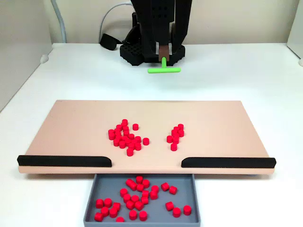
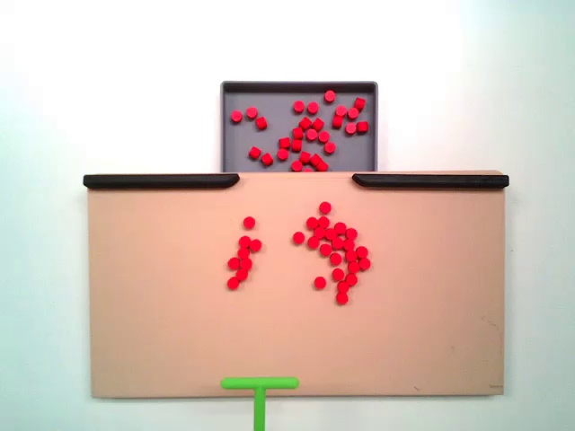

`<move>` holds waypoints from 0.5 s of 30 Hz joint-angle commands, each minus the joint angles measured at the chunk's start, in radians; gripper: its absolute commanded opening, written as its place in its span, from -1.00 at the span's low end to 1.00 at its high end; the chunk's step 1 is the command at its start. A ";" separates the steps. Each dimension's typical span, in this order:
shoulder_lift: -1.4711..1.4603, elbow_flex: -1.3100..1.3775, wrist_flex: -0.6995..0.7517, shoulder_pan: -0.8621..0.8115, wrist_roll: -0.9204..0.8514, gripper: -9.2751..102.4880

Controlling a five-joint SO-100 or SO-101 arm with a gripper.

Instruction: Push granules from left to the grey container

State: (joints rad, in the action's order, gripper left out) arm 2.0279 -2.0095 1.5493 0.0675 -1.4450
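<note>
The red granules lie in two clusters on the tan board [image 1: 75, 127]: a larger one [image 1: 125, 137] left of centre and a smaller one [image 1: 175, 137] to its right in the front-facing fixed view. From above the sides are mirrored, with the larger cluster [image 2: 335, 253] to the right and the smaller one [image 2: 243, 262] to the left. Many more granules [image 1: 137, 196] rest inside the grey container [image 1: 185, 182], which sits at the board's edge [image 2: 238, 139]. My gripper [image 1: 164, 56] is behind the board, shut on the stem of a green T-shaped pusher [image 1: 164, 69], whose bar [image 2: 260, 383] hovers at the board's far edge.
Two black strips [image 1: 64, 161] [image 1: 228, 162] line the board's edge beside the container, with a gap between them over the tray. The arm's black base [image 1: 142, 49] and a cable stand on the white table behind the board.
</note>
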 commanded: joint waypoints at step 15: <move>-0.005 0.006 0.003 -0.067 -0.118 -0.84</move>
State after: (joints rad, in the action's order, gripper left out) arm 2.0218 -2.0095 1.5570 0.0031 -1.5555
